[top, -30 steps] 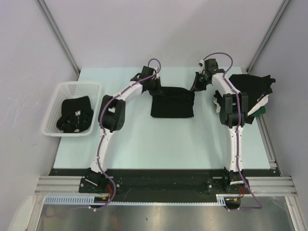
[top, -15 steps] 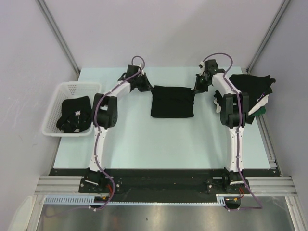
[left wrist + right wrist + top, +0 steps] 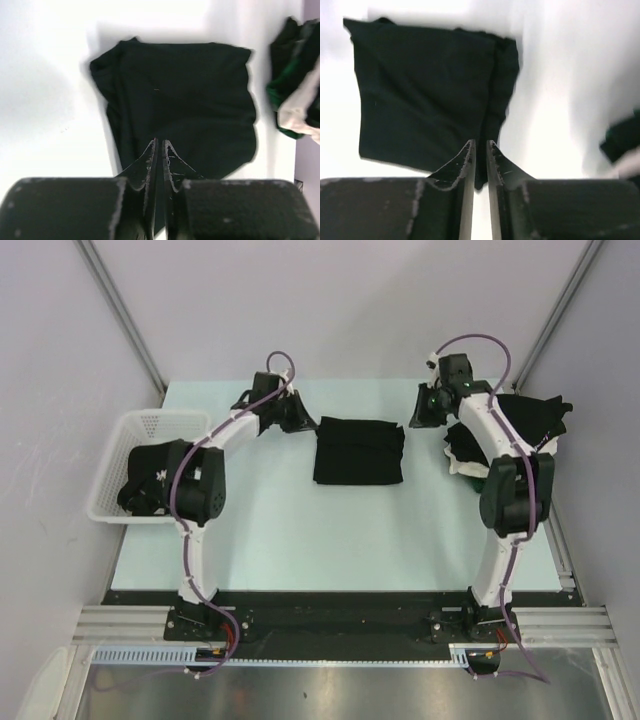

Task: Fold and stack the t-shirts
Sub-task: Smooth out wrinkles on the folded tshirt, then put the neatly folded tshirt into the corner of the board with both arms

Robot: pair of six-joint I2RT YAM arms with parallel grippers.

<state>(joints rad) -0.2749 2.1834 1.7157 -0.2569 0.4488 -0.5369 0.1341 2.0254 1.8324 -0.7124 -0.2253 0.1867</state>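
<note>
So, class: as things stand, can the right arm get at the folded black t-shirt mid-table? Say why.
Probably yes. The right gripper hovers just beside the right edge of the folded black t-shirt, holding nothing, and only bare table lies between them. The shirt pile sits off to its other side.

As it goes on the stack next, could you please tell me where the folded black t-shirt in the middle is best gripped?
Probably at the two far corners of the folded black t-shirt, a claw coming in from each side, pinching all layers. It lies flat as a rectangle, and the left claw and right claw flank that far edge.
</note>
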